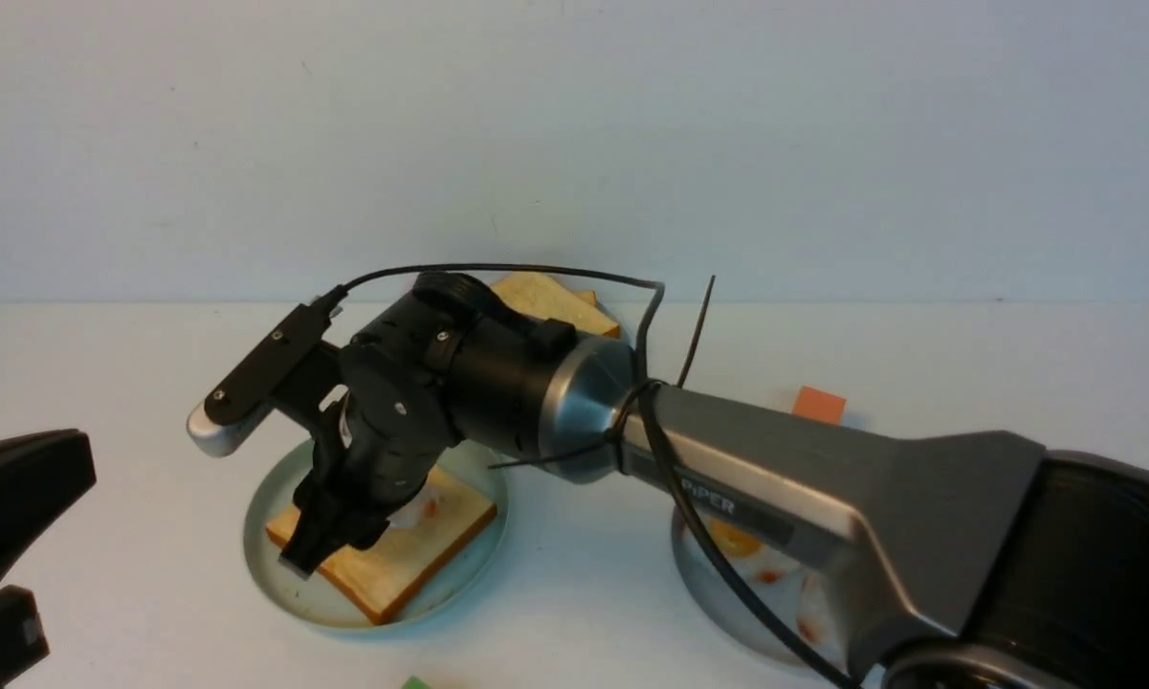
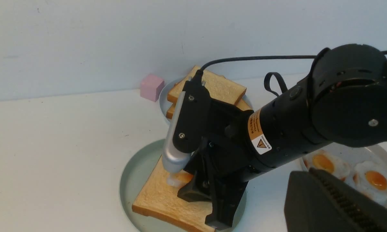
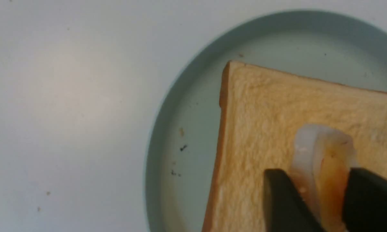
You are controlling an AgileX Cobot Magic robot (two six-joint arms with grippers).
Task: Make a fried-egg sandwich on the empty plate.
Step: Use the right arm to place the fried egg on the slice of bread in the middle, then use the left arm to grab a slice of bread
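Note:
The empty plate (image 1: 277, 574), pale mint green, lies front left and carries one toast slice (image 1: 411, 565). My right gripper (image 1: 330, 545) reaches down onto that toast and is shut on a fried egg (image 1: 421, 502). In the right wrist view the egg (image 3: 322, 151) is folded upright between the black fingers (image 3: 277, 193) of this gripper (image 3: 315, 180), resting on the toast (image 3: 261, 112) over the plate (image 3: 187, 106). My left gripper (image 2: 312, 172) hangs shut and empty at the front left (image 1: 29, 488), apart from the plate.
A stack of plain toast (image 2: 219, 87) sits on a small plate at the back. A grey plate (image 2: 385, 154) on the right holds two fried eggs (image 2: 322, 162). A pink cube (image 2: 151, 87) stands by the wall, an orange block (image 1: 818, 404) further right.

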